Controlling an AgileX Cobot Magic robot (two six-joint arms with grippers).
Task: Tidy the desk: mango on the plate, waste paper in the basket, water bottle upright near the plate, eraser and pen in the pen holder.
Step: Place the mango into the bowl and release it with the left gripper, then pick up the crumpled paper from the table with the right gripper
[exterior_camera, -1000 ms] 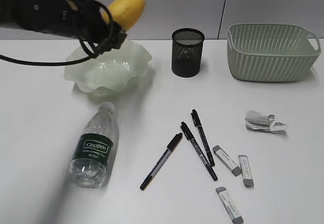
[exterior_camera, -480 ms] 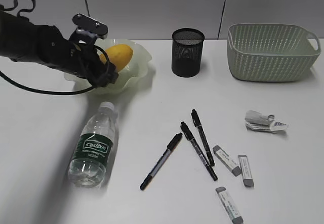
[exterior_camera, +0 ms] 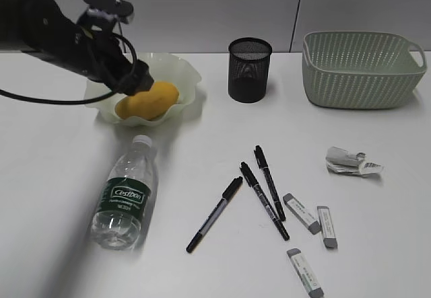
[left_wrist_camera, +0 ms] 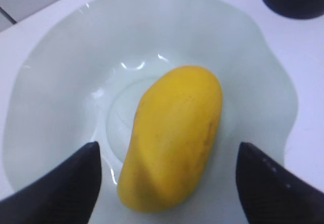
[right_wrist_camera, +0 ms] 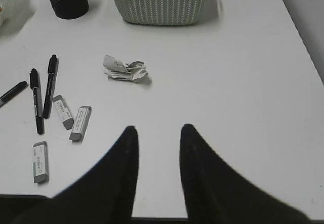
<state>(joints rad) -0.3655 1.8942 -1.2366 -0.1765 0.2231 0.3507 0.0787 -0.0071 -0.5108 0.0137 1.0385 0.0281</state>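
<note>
The mango [left_wrist_camera: 172, 138] now lies in the plate [left_wrist_camera: 61, 82], freed; left pincer [left_wrist_camera: 169, 178] stands apart; right pincer [right_wrist_camera: 158, 138] partly apart, empty; waste paper etc. remain.

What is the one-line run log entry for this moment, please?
step: mango placed in plate | left gripper: open, straddling mango | right gripper: empty above desk | bottle: lying
</note>
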